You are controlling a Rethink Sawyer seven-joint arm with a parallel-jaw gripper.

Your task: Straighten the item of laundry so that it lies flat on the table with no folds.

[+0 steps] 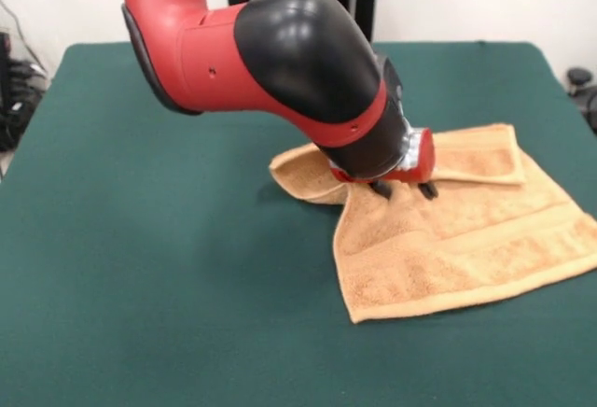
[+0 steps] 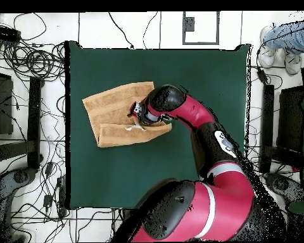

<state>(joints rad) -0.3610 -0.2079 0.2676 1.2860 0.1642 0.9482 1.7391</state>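
The tan-orange towel (image 1: 448,248) lies on the dark green table (image 1: 140,239), right of centre in the front view. Its far edge is folded over on itself (image 1: 476,155). Its left corner is bunched under the arm (image 1: 303,175). My gripper (image 1: 405,189) points down at the towel's middle, its two dark fingertips (image 1: 381,187) apart and touching the cloth beside a crease. In the overhead view the towel (image 2: 110,107) lies left of centre with the gripper (image 2: 135,114) over its right part, and a fold runs along its lower edge.
The towel's right corner reaches the picture's right edge in the front view (image 1: 588,239). My red and black arm (image 1: 280,52) hangs over the table's middle. In the overhead view a person's legs and shoes (image 2: 284,38) stand beyond the table's top right corner, and cables (image 2: 34,60) lie on the floor.
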